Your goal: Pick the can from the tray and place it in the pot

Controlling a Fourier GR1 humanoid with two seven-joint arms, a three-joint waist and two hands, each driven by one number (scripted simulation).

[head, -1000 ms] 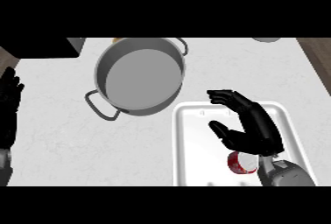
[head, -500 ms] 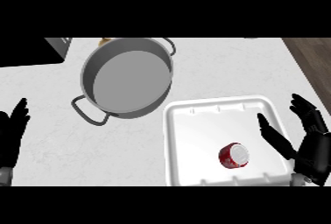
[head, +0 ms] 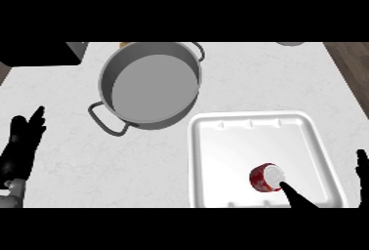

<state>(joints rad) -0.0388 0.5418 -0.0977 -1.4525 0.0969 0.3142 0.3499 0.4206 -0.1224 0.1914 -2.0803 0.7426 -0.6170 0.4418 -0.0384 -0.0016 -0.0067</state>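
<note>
The can (head: 266, 177) stands in the near part of the white tray (head: 317, 146), red side and pale end showing, apparently upright rather than tipped on its side. Only a little of the right hand (head: 296, 196) shows at the lower edge: one dark finger reaches up to the can's near rim and seems to touch it, and another fingertip rises well off to the right, beyond the tray's outer wall. With digits that far apart the hand reads as spread, curled round nothing; the palm is out of view, so how the other fingers lie cannot be told. The wide spread suits the step in hand, which I judge to be the approach: the can must pass between thumb and fingers before they close, and the pick is not yet made.

The grey pot (head: 150, 84) stands ahead and to the left of this hand, beyond the tray's far left corner, its rim near that corner and its mouth open upward, so a lifted can could be lowered straight in. One handle points toward the robot.

The left hand (head: 22, 146) rests at the left edge of the worktop (head: 65, 122), fingers straight and pointing away, well apart from pot and tray, keeping clear of the path between them.
</note>
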